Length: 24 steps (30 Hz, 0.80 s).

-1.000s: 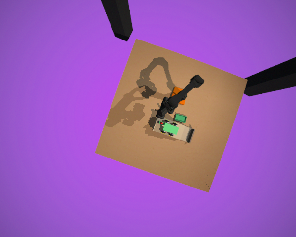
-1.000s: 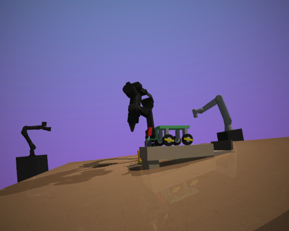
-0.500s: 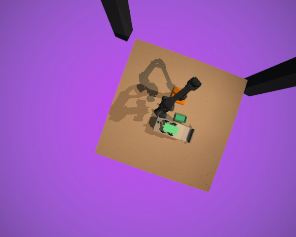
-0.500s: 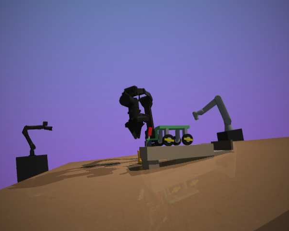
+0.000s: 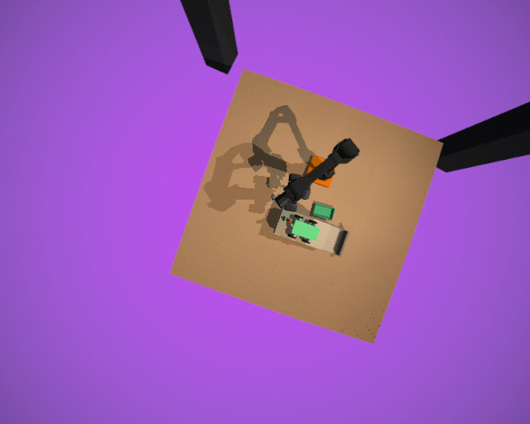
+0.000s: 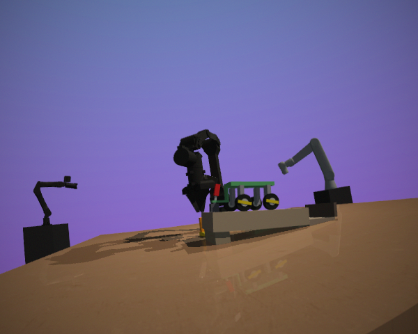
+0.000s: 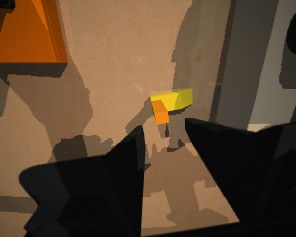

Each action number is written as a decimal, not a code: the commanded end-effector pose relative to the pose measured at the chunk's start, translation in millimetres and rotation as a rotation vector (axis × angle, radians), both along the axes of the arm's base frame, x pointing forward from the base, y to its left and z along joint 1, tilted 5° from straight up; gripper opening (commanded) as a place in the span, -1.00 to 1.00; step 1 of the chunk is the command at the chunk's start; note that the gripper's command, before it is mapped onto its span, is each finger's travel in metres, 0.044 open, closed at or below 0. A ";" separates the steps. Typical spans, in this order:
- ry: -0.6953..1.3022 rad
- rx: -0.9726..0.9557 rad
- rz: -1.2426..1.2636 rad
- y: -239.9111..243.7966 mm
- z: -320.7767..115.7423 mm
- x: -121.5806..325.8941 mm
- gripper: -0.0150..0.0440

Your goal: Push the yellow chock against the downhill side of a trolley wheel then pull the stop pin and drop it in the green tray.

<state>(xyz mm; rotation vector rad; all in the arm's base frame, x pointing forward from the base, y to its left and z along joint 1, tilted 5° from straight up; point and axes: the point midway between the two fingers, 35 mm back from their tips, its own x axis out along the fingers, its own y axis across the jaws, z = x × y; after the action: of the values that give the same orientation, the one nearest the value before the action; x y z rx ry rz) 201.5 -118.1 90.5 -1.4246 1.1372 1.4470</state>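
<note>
Chock [image 6: 201, 229] [image 7: 175, 100]: on the table [image 5: 383, 196] [image 6: 129, 294] [image 7: 123, 30] beside the ramp [image 5: 329, 238] [image 6: 256, 220] [image 7: 247, 64], away from the wheels; your jaws [image 6: 200, 211], parted and empty, hung above it, presumably for grasping its handle [image 7: 160, 113]

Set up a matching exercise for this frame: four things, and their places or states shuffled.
1. yellow chock
2. red-headed stop pin
3. green tray
4. end effector

A. beside the ramp, nothing visible in it
B. fingers apart, nothing between them
C. off the ramp, on the brown surface
D. standing at the trolley's uphill end

Pairs: 1-C, 2-D, 3-A, 4-B
</note>
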 end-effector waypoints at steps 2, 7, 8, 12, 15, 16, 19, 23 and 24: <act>0.000 0.005 0.004 0.2 -5.2 0.3 0.15; 0.000 0.005 0.004 -0.4 -13.2 0.0 0.15; 0.000 0.005 0.004 -0.5 -14.8 -0.1 0.15; 0.000 0.005 0.004 -0.8 -21.0 -0.4 0.15; 0.000 0.005 0.004 -0.9 -25.9 -0.7 0.15; 0.000 0.005 0.004 -1.0 -27.5 -0.8 0.15; 0.000 0.005 0.004 -1.1 -32.1 -1.2 0.15; 0.000 0.005 0.004 -1.1 -33.1 -1.3 0.15; 0.000 0.005 0.004 -1.1 -33.1 -1.3 0.15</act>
<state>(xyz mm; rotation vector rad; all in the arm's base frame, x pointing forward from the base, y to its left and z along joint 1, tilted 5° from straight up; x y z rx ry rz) 200.1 -119.7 59.8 -1.4258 1.1367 1.4455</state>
